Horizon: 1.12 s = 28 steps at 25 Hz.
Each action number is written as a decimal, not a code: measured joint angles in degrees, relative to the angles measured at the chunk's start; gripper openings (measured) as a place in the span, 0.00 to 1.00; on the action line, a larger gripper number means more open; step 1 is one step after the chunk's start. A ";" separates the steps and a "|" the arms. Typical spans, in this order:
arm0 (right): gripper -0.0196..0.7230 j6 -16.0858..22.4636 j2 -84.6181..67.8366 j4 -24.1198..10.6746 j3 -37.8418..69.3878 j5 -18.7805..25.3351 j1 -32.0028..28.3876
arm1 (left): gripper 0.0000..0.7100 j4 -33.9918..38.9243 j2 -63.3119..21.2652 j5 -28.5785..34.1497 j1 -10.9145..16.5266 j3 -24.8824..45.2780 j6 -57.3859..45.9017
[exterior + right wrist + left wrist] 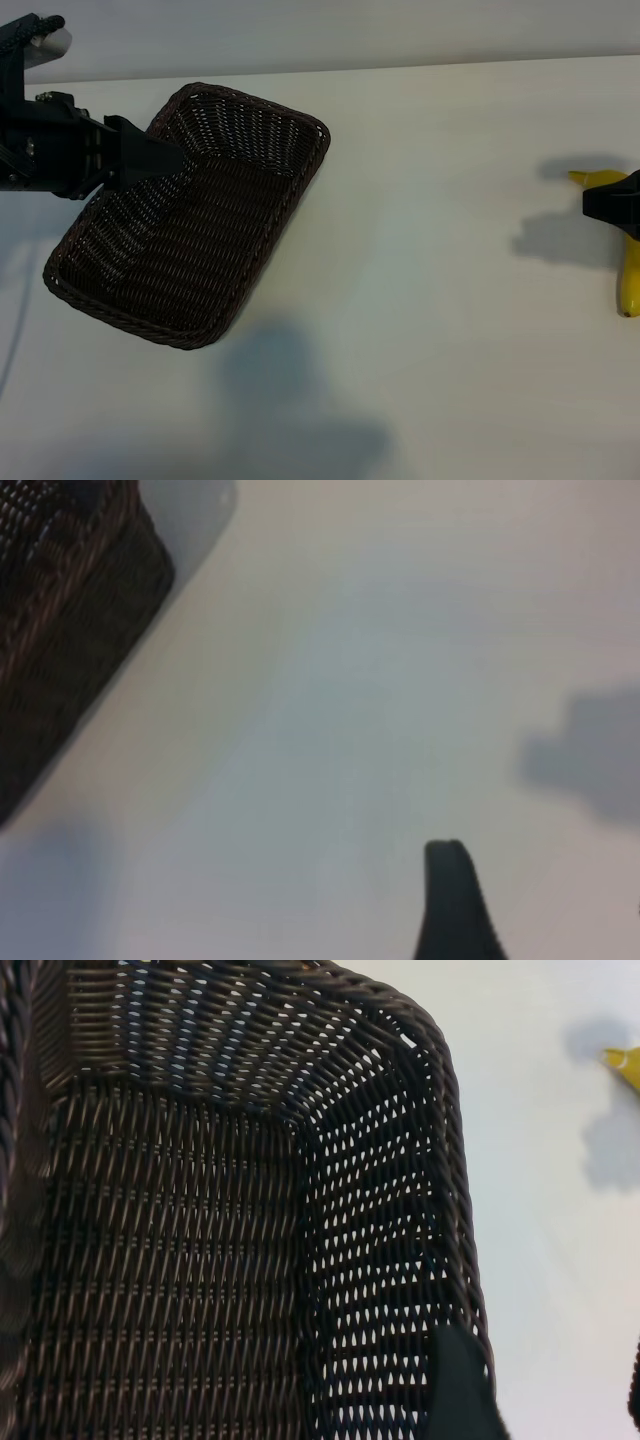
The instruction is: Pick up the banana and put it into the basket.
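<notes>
Yellow against the pale table [450, 300], the banana [630, 278] lay at the far right edge of the exterior view, well apart from the basket [250, 255], which sat empty at the left. Your right gripper [612, 202] hung over the banana's stem end, its fingers apart and nothing between them; whether it touched the fruit could not be made out. Your left gripper [150, 158] reached over the basket's left rim with its fingers likewise spread and holding nothing, its wrist camera looking straight into the bare weave.

You were at the very start, I judge: the approach to the pick, with the banana not yet grasped. The next move called for you to lower the right gripper so its fingers straddled the banana across its width, close firmly, lift clear, and carry it leftward across the table to the basket.
</notes>
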 joint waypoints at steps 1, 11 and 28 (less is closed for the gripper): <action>0.63 0.00 0.00 0.00 0.00 0.00 0.00 | 0.63 0.00 0.00 0.00 0.00 0.00 0.00; 0.63 0.08 0.00 0.00 0.00 -0.05 0.00 | 0.63 0.00 0.00 0.00 0.00 0.00 0.00; 0.63 0.01 0.00 0.00 0.00 -0.10 0.00 | 0.63 0.64 0.00 -1.75 0.00 0.00 -5.44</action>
